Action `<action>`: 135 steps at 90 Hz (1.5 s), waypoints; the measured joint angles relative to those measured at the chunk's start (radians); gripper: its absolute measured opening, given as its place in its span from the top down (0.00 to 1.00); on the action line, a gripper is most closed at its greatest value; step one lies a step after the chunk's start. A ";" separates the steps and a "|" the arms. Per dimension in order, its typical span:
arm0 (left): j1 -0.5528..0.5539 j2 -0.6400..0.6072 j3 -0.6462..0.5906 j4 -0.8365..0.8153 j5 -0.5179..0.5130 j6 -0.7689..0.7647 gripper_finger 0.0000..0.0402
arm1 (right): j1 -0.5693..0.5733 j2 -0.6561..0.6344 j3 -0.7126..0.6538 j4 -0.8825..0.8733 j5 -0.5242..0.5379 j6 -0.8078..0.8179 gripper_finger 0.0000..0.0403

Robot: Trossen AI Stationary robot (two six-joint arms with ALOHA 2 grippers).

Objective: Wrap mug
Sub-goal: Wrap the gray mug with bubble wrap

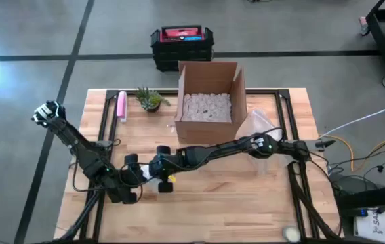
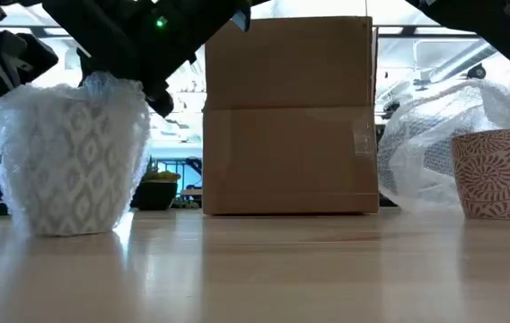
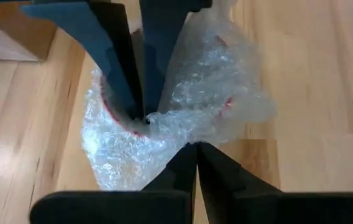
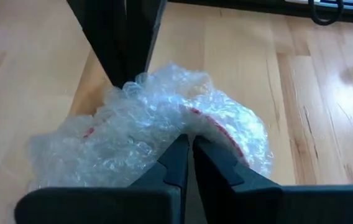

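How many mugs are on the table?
2: a bubble-wrapped mug pinched by the left hand and right hand; an unwrapped patterned mug beside loose bubble wrap.

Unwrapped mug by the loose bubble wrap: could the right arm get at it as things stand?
Probably not right away. The right tool is shut on the bubble wrap around the wrapped mug. The unwrapped mug stands free, nothing visibly blocking it; release first.

No legible text, label or number on anything in view except letters starting "SA" on the white item at the lower right of the high view.
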 joint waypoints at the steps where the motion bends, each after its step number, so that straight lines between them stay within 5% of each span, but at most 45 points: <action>1: 0.000 0.000 -0.001 0.000 0.002 -0.002 1.00 | 0.000 -0.002 0.000 -0.003 0.000 0.000 0.97; 22: 0.000 0.000 -0.008 0.000 0.009 -0.007 1.00 | 0.002 -0.051 0.063 -0.121 -0.006 -0.012 0.97; 34: 0.001 0.000 -0.008 0.001 0.011 0.000 1.00 | 0.002 -0.046 0.076 -0.055 -0.102 -0.011 0.97; 64: 0.000 -0.005 0.068 -0.065 0.035 0.003 1.00 | -0.010 0.064 0.044 -0.017 -0.132 0.035 0.97; 81: 0.004 -0.006 0.112 -0.068 -0.049 0.083 1.00 | -0.006 0.069 0.045 -0.008 -0.130 0.033 0.97; 135: 0.065 0.015 -0.098 0.198 -0.030 0.052 1.00 | -0.006 0.017 0.061 -0.075 -0.127 -0.013 0.97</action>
